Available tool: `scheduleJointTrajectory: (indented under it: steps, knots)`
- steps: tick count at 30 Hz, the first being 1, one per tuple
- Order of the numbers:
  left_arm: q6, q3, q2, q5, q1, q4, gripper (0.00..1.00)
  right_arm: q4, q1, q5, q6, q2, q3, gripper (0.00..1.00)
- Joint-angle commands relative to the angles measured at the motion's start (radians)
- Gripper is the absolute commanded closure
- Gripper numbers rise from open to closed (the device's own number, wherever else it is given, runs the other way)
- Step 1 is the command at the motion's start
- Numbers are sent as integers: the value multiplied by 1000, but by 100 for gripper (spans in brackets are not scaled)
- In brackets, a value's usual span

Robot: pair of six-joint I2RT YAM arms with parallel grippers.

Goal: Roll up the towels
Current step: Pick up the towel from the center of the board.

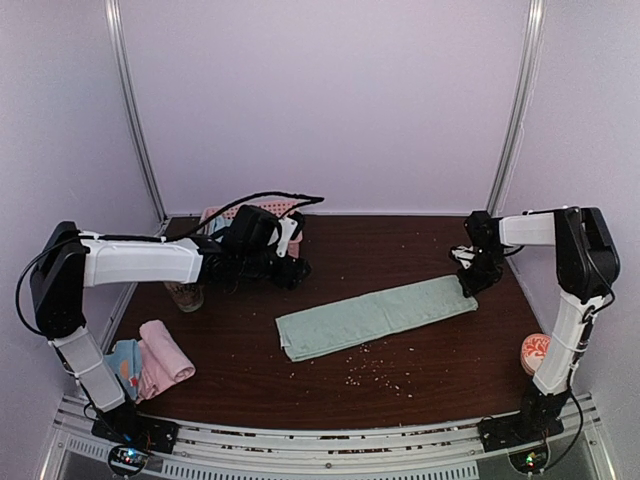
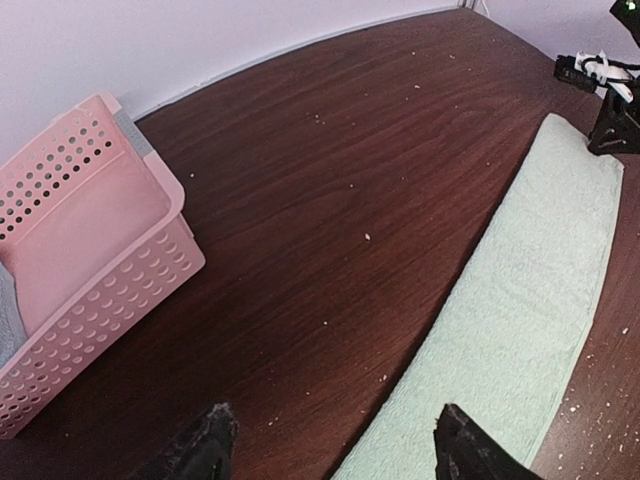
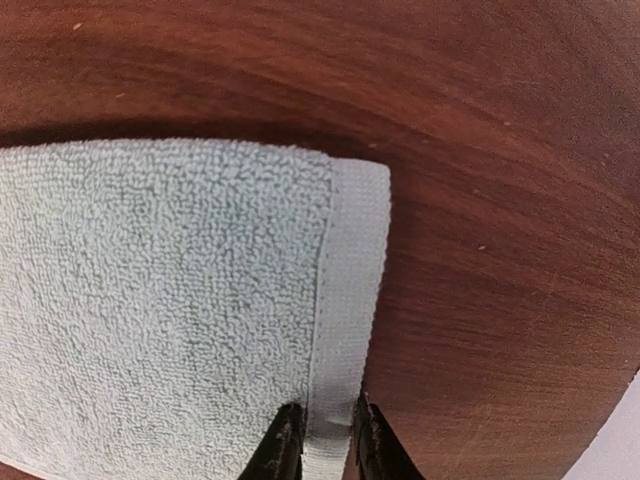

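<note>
Mid-table, toward right edge: pale sage green terry-cloth towel (image 1: pixel 375 315) (image 2: pixel 530 310) (image 3: pixel 160 300), folded to a long narrow strip, lying flat, diagonal from about centre up to the right edge of the table.
Towel far-right end: hemmed short edge; its middle sits between the right arm's fingers.
Right gripper (image 1: pixel 468 285) (image 3: pixel 322 425): down at that end, jaws nearly closed, pinching the hem band; fingertips touch cloth on both sides.
Left gripper (image 1: pixel 295 268) (image 2: pixel 330 440): above bare wood toward the back-left, jaws wide apart, nothing between them, well apart from the strip's left end.
Near-left corner: rolled pink cloth towel (image 1: pixel 165 355), resting against a blue cloth towel with orange dots (image 1: pixel 125 360); can't tell whether the blue one is rolled.
Back edge, left of centre: pink perforated plastic basket (image 1: pixel 285 207) (image 2: pixel 130 300), partly hidden behind the left arm in the top view; contents unclear.
Surface: dark brown wood-grain table (image 1: pixel 400 250), pale crumbs (image 1: pixel 375 368) scattered, thickest just near of the strip.
Left edge: small brownish cup-like item (image 1: pixel 185 296), too blurred to name.
Right edge, near: round orange-and-white item (image 1: pixel 535 350), partly behind the right arm.
</note>
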Motion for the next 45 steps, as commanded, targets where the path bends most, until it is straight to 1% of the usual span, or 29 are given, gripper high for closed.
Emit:
scheduleJointTrajectory:
  steps: [1,10,14,16,23,36,39,45]
  knots:
    - [-8,-22,-33,7,2,8,30,-20,-39,14,-12,55,15,83]
    - [-17,-39,-41,11,2,10,30,-54,-82,-56,-21,75,89,91]
    - [-16,-49,-48,7,2,10,30,-76,-102,-94,-22,71,121,100]
    - [-16,-52,-50,5,2,10,30,-83,-109,-117,-28,54,134,100]
    - [-20,-54,-35,9,2,11,31,-117,-115,-95,-30,-15,194,100]
    - [-22,-53,-23,28,2,5,31,-141,-115,-110,-21,4,222,100]
    - [-20,-58,-26,28,2,-1,31,-166,-115,-178,-24,-8,243,100]
    - [-39,-75,-24,11,2,-3,31,-232,-80,-440,-43,-53,240,100]
